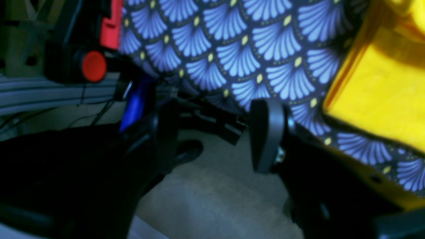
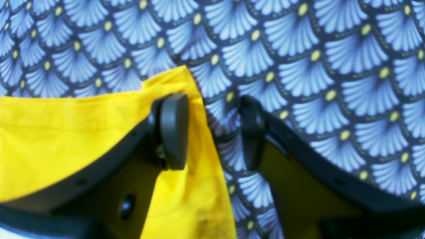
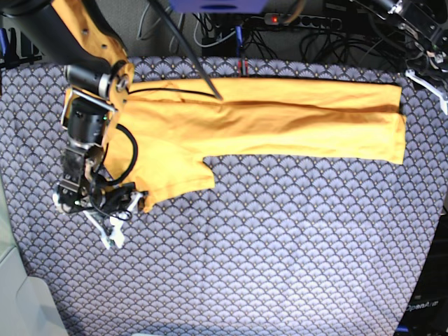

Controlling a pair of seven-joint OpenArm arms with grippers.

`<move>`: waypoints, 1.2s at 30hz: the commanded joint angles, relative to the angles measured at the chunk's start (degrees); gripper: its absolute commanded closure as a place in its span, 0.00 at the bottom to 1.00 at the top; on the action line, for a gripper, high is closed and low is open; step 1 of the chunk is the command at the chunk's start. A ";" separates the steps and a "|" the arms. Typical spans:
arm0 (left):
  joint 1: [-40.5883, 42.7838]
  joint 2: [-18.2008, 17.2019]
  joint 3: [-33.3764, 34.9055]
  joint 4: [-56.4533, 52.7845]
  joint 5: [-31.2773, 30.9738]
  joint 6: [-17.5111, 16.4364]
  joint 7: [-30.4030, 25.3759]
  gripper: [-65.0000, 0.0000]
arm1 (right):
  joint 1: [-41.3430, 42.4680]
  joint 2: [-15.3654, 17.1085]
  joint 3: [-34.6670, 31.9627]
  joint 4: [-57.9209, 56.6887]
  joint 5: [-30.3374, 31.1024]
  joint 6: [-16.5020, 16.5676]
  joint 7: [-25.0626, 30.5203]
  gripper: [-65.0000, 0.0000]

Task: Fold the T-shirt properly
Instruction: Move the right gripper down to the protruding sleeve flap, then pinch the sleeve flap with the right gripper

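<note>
The yellow-orange T-shirt point(image 3: 266, 119) lies flat along the far side of the table, folded into a long band, with one sleeve point(image 3: 175, 175) sticking out toward the front left. My right gripper point(image 3: 105, 217) hangs at that sleeve's end. In the right wrist view it point(image 2: 212, 132) is open, with one finger point(image 2: 172, 131) over the sleeve's yellow cloth point(image 2: 66, 139) and the other over the patterned cloth. My left gripper point(image 1: 215, 136) is open and empty, past the table's edge, with the shirt's end point(image 1: 375, 93) to its right. In the base view it point(image 3: 423, 70) is at the far right corner.
The blue-grey scallop-patterned cloth point(image 3: 266, 252) covers the whole table. Cables and a power strip point(image 3: 294, 21) run behind the far edge. A red knob point(image 1: 94, 66) and dark equipment sit beyond the edge near my left gripper. Pale floor point(image 1: 215, 199) shows below it.
</note>
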 commanded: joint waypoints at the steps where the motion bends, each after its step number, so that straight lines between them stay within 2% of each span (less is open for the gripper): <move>1: -0.29 -0.86 -0.10 1.18 -0.27 0.25 -0.77 0.49 | 1.35 -0.11 -0.14 0.55 0.50 0.21 -0.59 0.58; 13: -0.99 -0.86 -0.01 1.18 -0.27 0.25 -0.77 0.49 | -0.32 -0.11 -0.14 0.55 0.50 0.21 -0.86 0.59; 19: -1.08 -0.86 -0.01 1.09 -0.27 0.25 -0.77 0.49 | -0.58 -0.02 -0.23 0.64 0.50 0.21 -3.23 0.59; 22: -1.69 -0.86 -0.01 1.09 -0.27 0.25 -0.77 0.49 | -0.67 -0.11 -0.23 0.64 0.50 0.21 -3.23 0.69; 27: -1.78 -0.86 -0.01 1.09 -0.27 0.25 -0.77 0.49 | -0.67 -0.11 -0.23 0.64 0.50 0.21 -3.49 1.00; 30: -1.78 -0.86 -0.01 1.09 -0.27 0.25 -0.77 0.49 | -0.58 -0.11 -0.23 2.40 0.50 0.21 -3.41 1.00; 36: -1.78 -0.77 -0.01 0.83 -0.27 0.25 -0.77 0.49 | -3.92 -0.99 -0.32 19.63 0.50 0.21 -7.63 1.00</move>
